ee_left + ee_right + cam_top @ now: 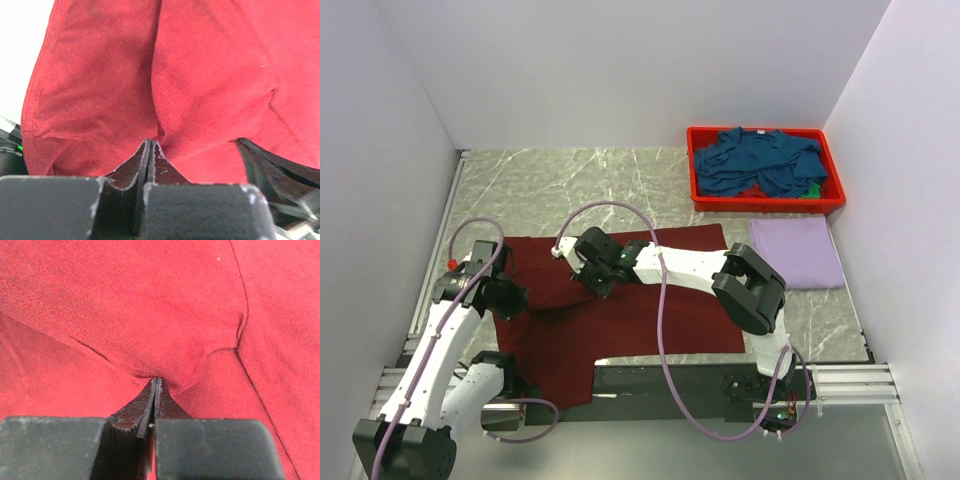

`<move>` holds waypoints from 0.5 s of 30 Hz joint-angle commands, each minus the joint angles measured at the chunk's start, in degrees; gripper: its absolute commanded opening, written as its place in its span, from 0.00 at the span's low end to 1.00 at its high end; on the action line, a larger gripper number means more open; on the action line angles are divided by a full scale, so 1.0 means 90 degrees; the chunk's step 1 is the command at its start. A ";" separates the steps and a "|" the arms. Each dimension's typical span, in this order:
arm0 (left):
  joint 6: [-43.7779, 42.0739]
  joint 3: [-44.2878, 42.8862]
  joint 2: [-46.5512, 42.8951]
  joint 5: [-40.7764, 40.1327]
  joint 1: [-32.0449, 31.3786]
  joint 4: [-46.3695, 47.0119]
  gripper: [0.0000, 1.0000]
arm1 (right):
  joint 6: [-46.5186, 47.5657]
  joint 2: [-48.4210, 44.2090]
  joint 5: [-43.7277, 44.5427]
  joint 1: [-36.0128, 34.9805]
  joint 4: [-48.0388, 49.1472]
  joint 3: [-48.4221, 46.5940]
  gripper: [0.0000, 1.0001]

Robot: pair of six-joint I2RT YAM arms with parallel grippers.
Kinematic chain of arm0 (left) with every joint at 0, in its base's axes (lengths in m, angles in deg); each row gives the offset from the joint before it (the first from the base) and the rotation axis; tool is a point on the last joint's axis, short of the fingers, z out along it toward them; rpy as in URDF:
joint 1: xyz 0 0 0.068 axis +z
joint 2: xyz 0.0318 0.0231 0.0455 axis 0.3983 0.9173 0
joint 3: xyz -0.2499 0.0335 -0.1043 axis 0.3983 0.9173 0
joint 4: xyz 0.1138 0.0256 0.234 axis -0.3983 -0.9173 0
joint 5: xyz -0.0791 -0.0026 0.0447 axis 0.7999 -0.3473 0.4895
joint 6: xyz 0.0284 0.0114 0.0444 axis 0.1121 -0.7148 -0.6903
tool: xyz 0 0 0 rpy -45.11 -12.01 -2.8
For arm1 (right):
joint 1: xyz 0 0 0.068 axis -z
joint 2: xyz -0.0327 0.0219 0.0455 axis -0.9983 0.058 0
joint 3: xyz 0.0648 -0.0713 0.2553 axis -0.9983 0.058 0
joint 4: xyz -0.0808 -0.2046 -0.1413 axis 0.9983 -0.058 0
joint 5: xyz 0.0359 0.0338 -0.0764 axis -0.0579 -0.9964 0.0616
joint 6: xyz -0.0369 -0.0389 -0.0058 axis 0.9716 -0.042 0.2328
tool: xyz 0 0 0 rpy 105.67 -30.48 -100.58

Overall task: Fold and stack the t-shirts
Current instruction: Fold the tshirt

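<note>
maroon shirt (620,325) lies spread on the worktop (540,185), front-left of centre. its near-left part runs onto the dark strip (650,385) at the front edge.

left tool (150,142): closed, pinching a fold of the maroon shirt at its left side. wrist cam shows cloth bunched up right at the tips, no gap btwn them.

right tool (156,380): closed too, nipping a small pucker of the same shirt about midway from far to near edge, left of centre. a seam runs down just right of the pinch.

obstructions:
- right arm (685,268) reaches across from the right and lies over the far-right part of the shirt, so that edge is partly hidden.
- its purple cable (660,335) loops down over the cloth's middle.
- left arm (440,335) covers the shirt's left edge; can't see the sleeve there.

around:
- lavender shirt (797,252) folded flat, right of the maroon one, apart from it, just in front of the bin (692,170).
- the bin is red, in the far-right corner, w/ teal shirts (760,160) heaped loose inside. a green scrap (810,190) shows at their near-right edge, can't tell what it is.
- white walls (620,70) on three sides.
</note>
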 commanded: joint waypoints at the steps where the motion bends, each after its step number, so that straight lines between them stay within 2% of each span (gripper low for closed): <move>1: -0.0189 0.0207 0.0058 0.0198 -0.0020 0.0206 0.03 | 0.0200 -0.0057 0.0113 0.0013 -0.0208 -0.0203 0.00; 3: -0.0180 0.0295 0.0078 0.0227 -0.0020 0.0255 0.05 | 0.0220 0.0021 -0.0033 0.0013 -0.0364 -0.0349 0.07; 4: -0.0151 0.0286 0.0068 0.0227 -0.0020 0.0245 0.06 | 0.0201 0.0041 -0.0072 0.0022 -0.0471 -0.0398 0.16; 5: -0.0131 0.0247 0.0000 0.0198 -0.0020 0.0245 0.10 | 0.0171 0.0022 -0.0150 0.0042 -0.0520 -0.0447 0.22; 6: -0.0102 0.0208 -0.0029 0.0150 -0.0020 0.0235 0.14 | 0.0132 -0.0017 -0.0209 0.0052 -0.0560 -0.0457 0.32; 7: -0.0073 0.0159 -0.0068 0.0120 -0.0020 0.0216 0.20 | 0.0026 -0.0085 -0.0267 0.0100 -0.0589 -0.0448 0.36; 12: -0.0023 0.0003 -0.0371 0.0207 -0.0020 0.0352 0.31 | -0.0297 -0.0788 -0.0356 0.0558 -0.0638 -0.0155 0.47; 13: -0.0023 -0.0036 -0.0410 0.0237 -0.0020 0.0430 0.39 | -0.0481 -0.0905 -0.0365 0.0869 -0.0590 -0.0087 0.47; 15: -0.0052 -0.0075 -0.0459 0.0169 -0.0030 0.0566 0.48 | -0.0900 -0.1266 -0.0404 0.1232 -0.0512 0.0186 0.47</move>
